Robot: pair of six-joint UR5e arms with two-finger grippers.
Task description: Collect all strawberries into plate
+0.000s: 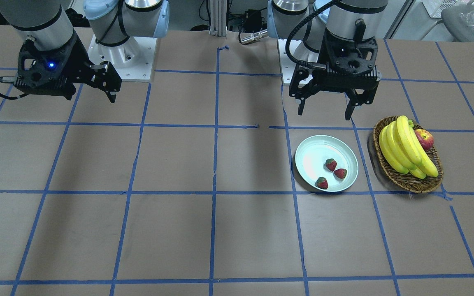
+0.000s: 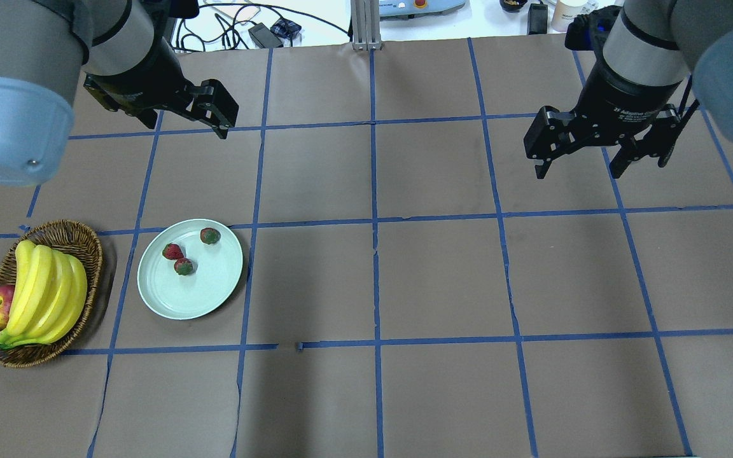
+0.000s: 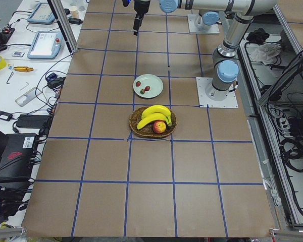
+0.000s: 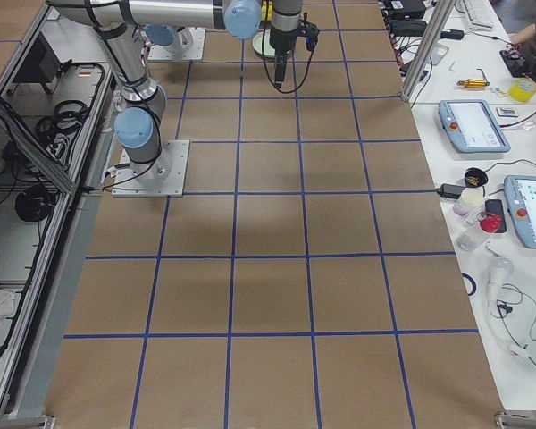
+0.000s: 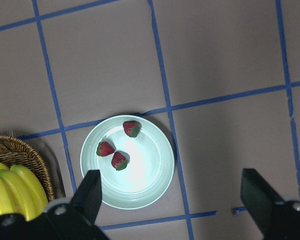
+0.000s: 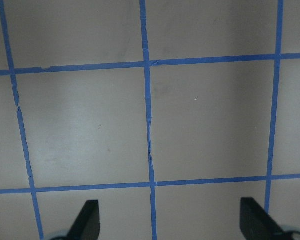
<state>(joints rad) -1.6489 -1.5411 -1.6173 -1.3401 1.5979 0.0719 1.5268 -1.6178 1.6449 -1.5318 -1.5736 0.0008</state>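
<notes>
White lettering is running across the black body of the right gripper (image 2: 577,170) (the letters are too blurred to make out). Nothing is showing legible text.

Brown-papered table (image 2: 436,286) gridded with blue tape (image 2: 376,343), white side bench (image 3: 20,65) strewn with cables (image 3: 40,108) and a teach pendant (image 3: 43,44)

Opposed overhead and front views, plate (image 2: 179,300) common.
</notes>
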